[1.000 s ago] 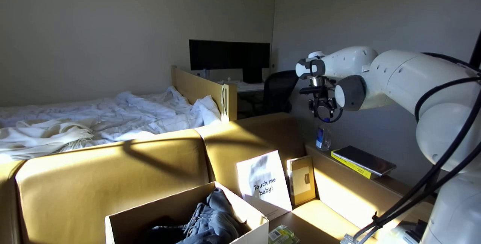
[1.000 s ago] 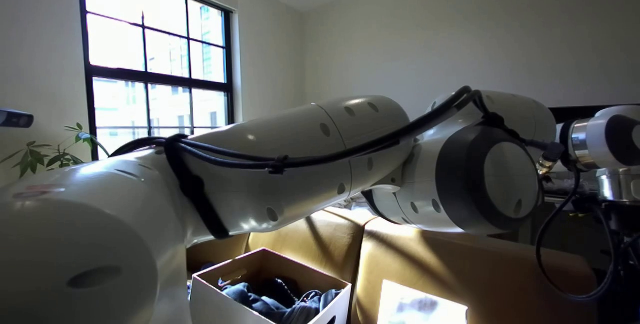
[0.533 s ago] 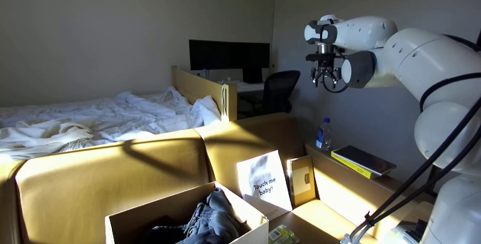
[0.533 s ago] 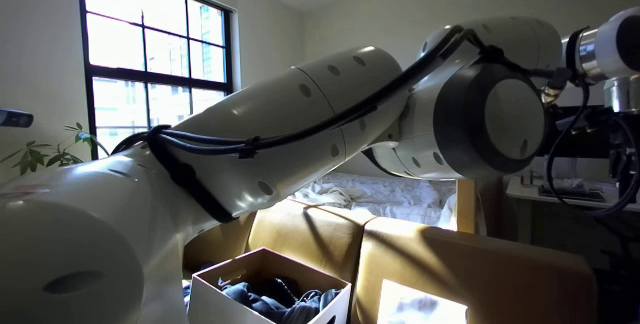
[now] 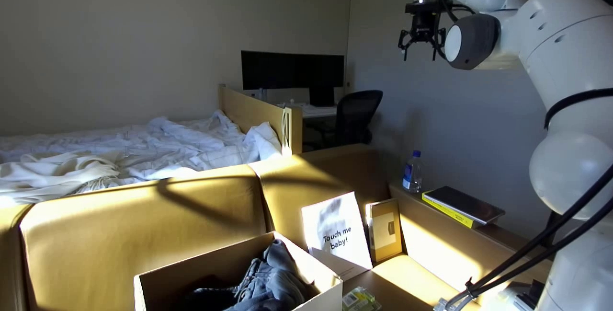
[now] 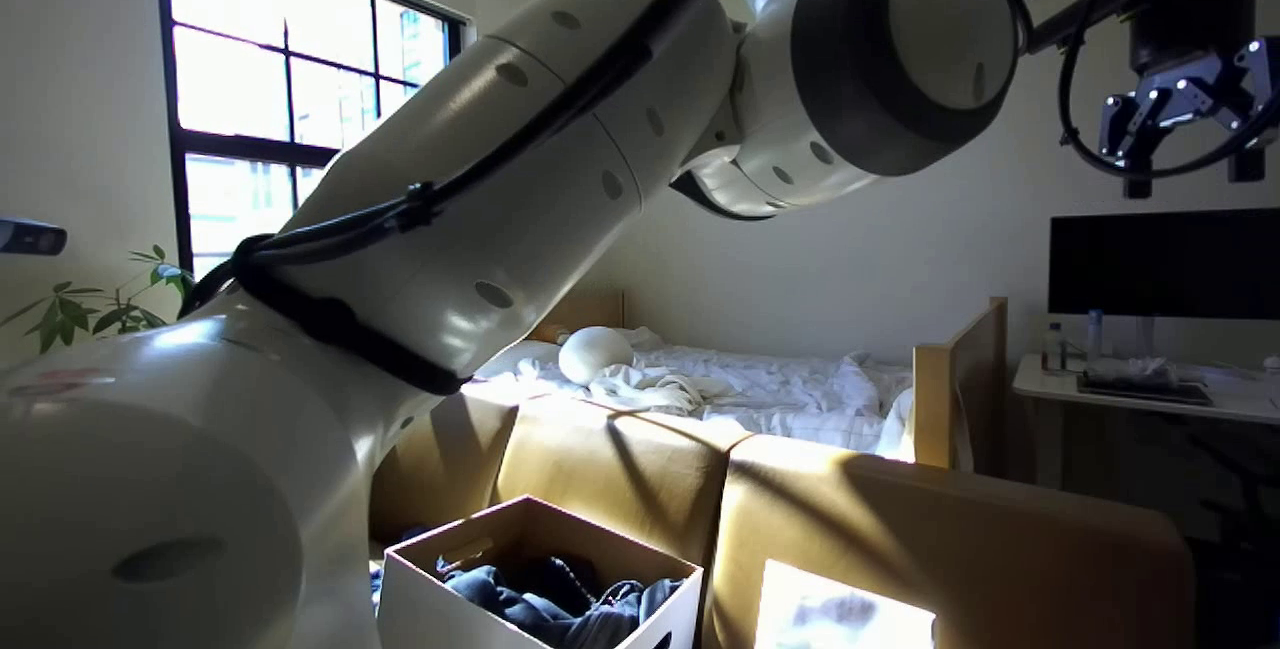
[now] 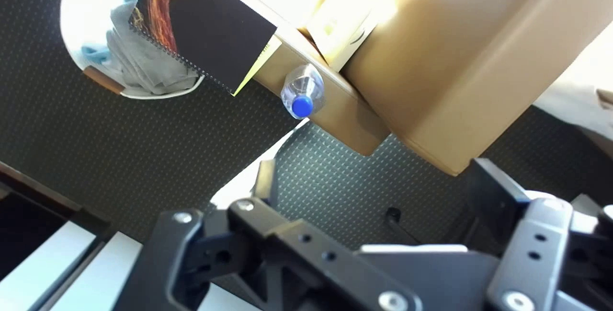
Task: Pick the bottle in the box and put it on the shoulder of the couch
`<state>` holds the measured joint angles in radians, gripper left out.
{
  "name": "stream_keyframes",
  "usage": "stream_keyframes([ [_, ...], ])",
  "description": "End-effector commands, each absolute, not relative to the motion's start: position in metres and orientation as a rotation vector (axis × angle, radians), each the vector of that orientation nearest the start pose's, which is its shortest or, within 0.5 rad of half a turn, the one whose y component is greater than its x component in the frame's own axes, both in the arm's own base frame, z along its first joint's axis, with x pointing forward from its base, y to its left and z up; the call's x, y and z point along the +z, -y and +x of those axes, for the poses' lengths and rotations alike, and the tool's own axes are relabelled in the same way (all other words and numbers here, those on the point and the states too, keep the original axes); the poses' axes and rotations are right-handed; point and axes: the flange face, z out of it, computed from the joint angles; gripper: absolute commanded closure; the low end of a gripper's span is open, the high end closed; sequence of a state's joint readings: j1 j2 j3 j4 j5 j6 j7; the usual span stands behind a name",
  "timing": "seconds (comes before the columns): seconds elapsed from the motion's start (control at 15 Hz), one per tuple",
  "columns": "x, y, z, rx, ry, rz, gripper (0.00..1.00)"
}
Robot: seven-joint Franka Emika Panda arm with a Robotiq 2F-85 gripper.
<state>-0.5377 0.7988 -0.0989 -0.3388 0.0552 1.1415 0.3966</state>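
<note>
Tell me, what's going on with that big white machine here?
It's a robot arm; its hand hangs high, open and holding nothing. The blue-capped plastic bottle stands upright, clear of it, on the armrest of the couch, beside a spiral notebook; putting it there looks done. Dark clothing lies in the cardboard box.

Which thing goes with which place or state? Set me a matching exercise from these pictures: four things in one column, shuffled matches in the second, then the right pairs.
Things
1. bottle
2. gripper
3. box
4. spiral notebook

Places and states
A. lying on a yellow book
B. open, holding nothing
C. standing upright on the couch arm
D. with dark cloth inside

Right pairs
1-C
2-B
3-D
4-A
</note>
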Motion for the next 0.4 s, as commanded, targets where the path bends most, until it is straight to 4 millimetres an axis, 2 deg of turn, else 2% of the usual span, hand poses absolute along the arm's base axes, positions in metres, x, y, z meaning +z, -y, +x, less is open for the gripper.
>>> stream_keyframes([
  [0.0,0.636,0.364,0.575,-0.023,-1.477,-2.796,0.0],
  [0.13,0.637,0.363,0.575,-0.021,-1.477,-2.796,0.0],
  [0.33,0.622,0.368,0.58,0.011,-1.482,-2.795,0.0],
])
